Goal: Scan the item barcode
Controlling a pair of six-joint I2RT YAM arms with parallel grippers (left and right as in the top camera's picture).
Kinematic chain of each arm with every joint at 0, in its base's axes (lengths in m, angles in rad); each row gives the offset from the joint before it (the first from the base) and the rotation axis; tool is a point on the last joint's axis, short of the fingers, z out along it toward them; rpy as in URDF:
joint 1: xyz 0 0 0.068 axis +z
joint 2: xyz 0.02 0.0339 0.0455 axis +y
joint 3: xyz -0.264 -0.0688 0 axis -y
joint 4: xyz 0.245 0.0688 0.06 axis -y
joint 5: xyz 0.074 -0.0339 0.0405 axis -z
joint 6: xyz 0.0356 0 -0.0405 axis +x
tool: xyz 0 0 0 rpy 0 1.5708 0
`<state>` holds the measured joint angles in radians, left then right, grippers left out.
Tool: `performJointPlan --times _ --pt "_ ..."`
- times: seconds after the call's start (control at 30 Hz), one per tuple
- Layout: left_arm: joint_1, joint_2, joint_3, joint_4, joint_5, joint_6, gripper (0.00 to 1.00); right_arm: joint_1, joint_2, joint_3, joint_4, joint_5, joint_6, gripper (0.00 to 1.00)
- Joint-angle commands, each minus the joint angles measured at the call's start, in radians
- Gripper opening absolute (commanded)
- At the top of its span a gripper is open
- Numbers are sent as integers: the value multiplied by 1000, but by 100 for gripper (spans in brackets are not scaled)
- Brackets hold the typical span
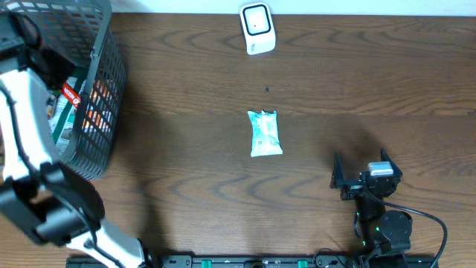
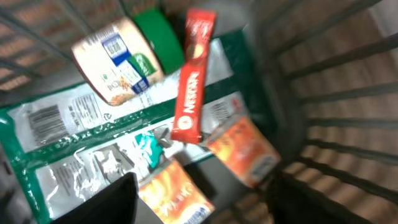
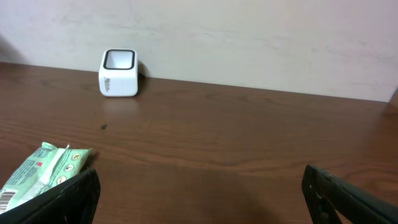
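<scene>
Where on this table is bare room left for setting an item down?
Bare tabletop between the basket and the packet, between packet and scanner, and right of the scanner, beyond the right gripper. Crowded: inside the basket, full of wrappers.

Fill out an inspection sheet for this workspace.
Surface: dark wooden table.
Job's things: white barcode scanner at the far edge; green-and-white packet flat mid-table; grey plastic basket on the left, holding a red stick sachet, an orange packet and other packets.
Clutter: small dark speck near the scanner.
Grippers: left pincer open inside the basket; right pincer open, empty, low over the table.
Cables: black cable by the right arm's base.
Surroundings: pale wall.
</scene>
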<state>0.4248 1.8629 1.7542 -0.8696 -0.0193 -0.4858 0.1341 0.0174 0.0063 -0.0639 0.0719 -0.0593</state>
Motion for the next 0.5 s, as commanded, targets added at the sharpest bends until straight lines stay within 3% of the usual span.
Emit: performJointPlan --times 0.0,0.1,0.27,0.47 --pt "3 91 -3 21 -38 -18 63 4 -4 -1 -4 5 -2 99" --pt "3 160 -3 42 -38 -17 63 4 -4 -1 -4 5 -2 99" --pt "3 272 -3 85 -39 -17 50 4 -4 -1 -4 5 -2 99" --pt "3 343 -3 118 -46 -17 49 4 -4 -1 -4 5 -2 99"
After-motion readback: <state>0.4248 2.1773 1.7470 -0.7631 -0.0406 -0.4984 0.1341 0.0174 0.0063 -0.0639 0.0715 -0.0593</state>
